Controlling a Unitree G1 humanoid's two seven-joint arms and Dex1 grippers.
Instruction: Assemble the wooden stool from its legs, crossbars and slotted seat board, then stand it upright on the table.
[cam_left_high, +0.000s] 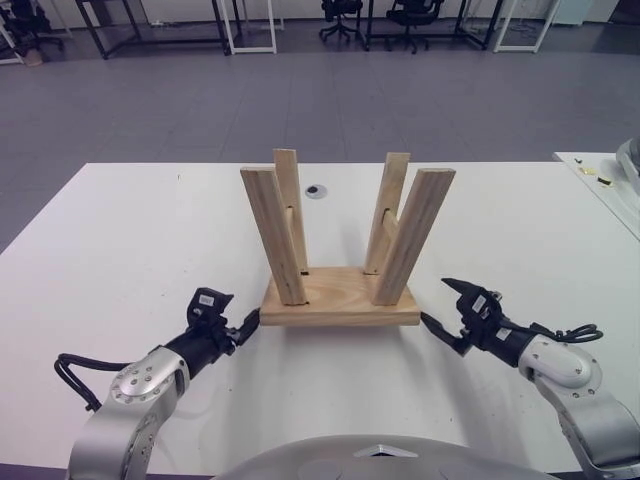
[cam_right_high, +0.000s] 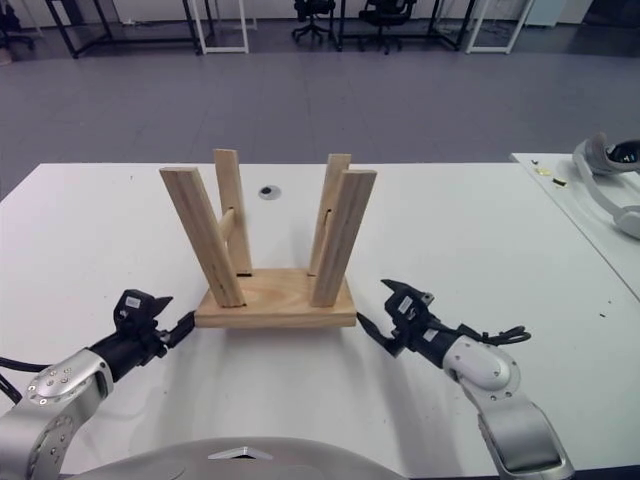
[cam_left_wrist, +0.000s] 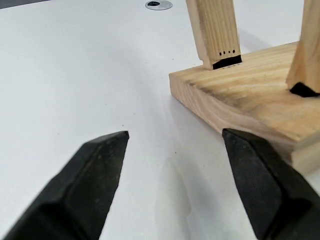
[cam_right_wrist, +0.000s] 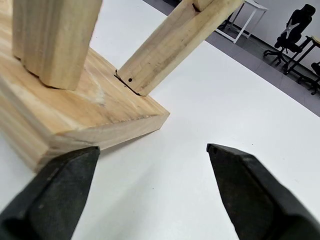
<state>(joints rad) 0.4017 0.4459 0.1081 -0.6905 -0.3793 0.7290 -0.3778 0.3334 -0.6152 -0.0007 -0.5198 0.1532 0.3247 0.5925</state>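
Note:
The wooden stool stands upside down in the middle of the white table (cam_left_high: 120, 250). Its seat board (cam_left_high: 340, 298) lies flat, and its legs (cam_left_high: 272, 232) (cam_left_high: 415, 230) splay upward from the slots. A short crossbar (cam_right_high: 228, 214) joins the left pair of legs. My left gripper (cam_left_high: 246, 324) lies low on the table just off the board's left end, open, with one fingertip (cam_left_wrist: 240, 145) close to the board's corner (cam_left_wrist: 200, 95). Beside the board's right end my right gripper (cam_left_high: 436, 302) is open too, holding nothing, its fingers (cam_right_wrist: 60, 180) near the board's edge (cam_right_wrist: 100, 130).
A small dark round grommet (cam_left_high: 316, 190) sits in the tabletop behind the stool. A second table at the right carries a white headset-like object (cam_right_high: 605, 170). Desks and office chairs stand far back across the grey floor.

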